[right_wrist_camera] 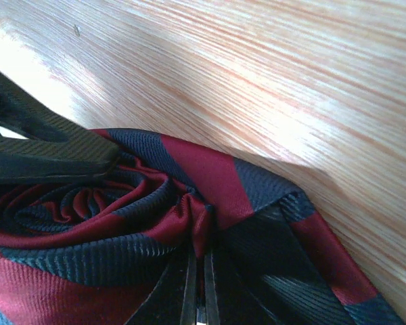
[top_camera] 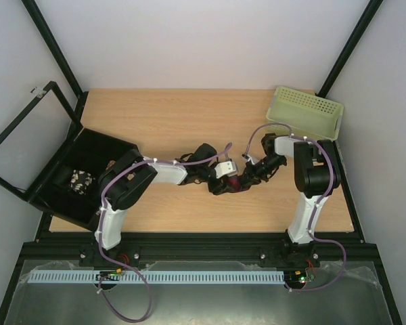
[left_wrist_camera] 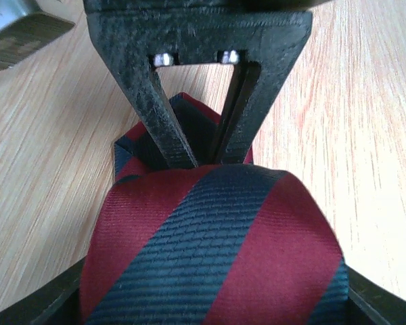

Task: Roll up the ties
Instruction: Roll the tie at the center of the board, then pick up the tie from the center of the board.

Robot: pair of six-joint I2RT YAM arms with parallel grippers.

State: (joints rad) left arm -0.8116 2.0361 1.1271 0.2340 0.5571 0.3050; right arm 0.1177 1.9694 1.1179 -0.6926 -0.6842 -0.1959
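One tie [top_camera: 234,184], dark red with navy diagonal stripes, lies coiled into a roll at the table's middle. In the left wrist view the roll [left_wrist_camera: 210,244] fills the space between my left gripper's fingers [left_wrist_camera: 51,301], which press its sides. My left gripper [top_camera: 222,181] comes at the roll from the left. My right gripper [top_camera: 246,173] comes from the right. In the right wrist view the right gripper [right_wrist_camera: 197,271] is nearly closed on a fold at the roll's edge. It also shows in the left wrist view [left_wrist_camera: 204,161], pinching the roll's far side.
A pale green perforated basket [top_camera: 306,112] stands at the back right corner. A black box [top_camera: 111,147] with its lid open stands at the left edge, with a small patterned item [top_camera: 79,181] inside. Bare wooden table [top_camera: 162,122] lies behind the arms.
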